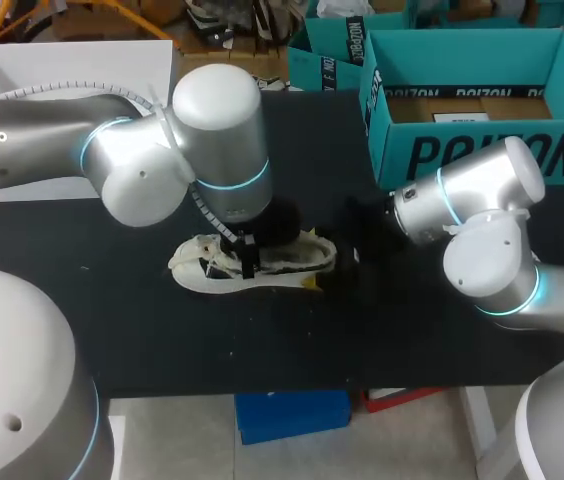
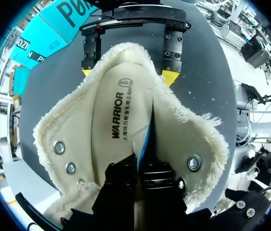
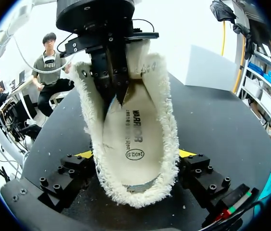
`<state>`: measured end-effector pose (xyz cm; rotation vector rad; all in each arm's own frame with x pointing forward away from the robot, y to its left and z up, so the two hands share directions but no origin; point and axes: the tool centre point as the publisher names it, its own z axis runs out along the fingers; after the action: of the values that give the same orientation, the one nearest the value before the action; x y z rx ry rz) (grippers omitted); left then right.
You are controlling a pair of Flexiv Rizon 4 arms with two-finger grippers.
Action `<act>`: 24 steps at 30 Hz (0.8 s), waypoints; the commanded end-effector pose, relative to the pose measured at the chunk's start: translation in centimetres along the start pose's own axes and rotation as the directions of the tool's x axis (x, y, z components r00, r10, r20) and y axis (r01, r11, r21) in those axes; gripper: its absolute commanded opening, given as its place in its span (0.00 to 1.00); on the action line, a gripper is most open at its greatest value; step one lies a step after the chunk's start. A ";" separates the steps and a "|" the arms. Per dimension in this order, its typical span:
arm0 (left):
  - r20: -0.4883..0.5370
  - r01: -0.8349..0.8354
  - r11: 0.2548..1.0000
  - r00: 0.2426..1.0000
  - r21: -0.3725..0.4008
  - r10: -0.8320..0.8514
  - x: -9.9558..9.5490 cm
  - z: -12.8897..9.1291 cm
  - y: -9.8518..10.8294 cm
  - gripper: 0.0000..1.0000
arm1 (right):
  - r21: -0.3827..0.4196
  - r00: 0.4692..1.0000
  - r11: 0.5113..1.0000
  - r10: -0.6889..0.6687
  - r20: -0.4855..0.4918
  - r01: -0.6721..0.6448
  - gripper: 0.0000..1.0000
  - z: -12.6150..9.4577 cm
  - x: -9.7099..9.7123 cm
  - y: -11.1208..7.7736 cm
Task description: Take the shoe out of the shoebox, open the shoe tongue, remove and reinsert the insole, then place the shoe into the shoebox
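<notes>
Head view: the fleece-lined shoe (image 1: 212, 272) sits near the middle of the black counter (image 1: 382, 340). It is out of the teal shoebox (image 1: 482, 155), which stands open at the counter's far right corner. The left hand (image 1: 247, 252) comes down into the shoe's opening, and the right hand (image 1: 354, 250) meets its heel end.

Left wrist view: the left hand (image 2: 142, 166) has its fingers drawn together deep inside the shoe. They pinch a raised edge of the insole (image 2: 118, 110), seemingly to pull it out or seat it back. Ahead, the right hand's yellow tips flank the heel.

Right wrist view: the right hand (image 3: 135, 154) appears to clamp the heel from both sides, its tips pressed against the fleece collar. This likely keeps the shoe from sliding or tipping while the insole is worked.
</notes>
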<state>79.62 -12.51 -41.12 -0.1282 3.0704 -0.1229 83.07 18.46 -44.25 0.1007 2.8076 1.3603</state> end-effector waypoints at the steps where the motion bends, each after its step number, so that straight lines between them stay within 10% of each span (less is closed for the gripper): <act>1: 0.000 0.002 1.000 1.000 0.011 -0.002 0.7 -0.7 0.6 0.00 | 0.002 1.000 1.000 0.003 0.003 -0.003 0.00 0.1 -0.5 -0.2; 24: -0.014 0.026 0.996 1.000 0.085 -0.025 -0.1 -2.1 1.5 0.00 | 0.002 1.000 1.000 0.003 0.003 -0.003 0.00 0.1 -0.5 -0.2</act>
<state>80.00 -11.79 -39.66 -0.1679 3.0734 -0.2393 83.14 18.58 -44.21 0.1014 2.8073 1.3602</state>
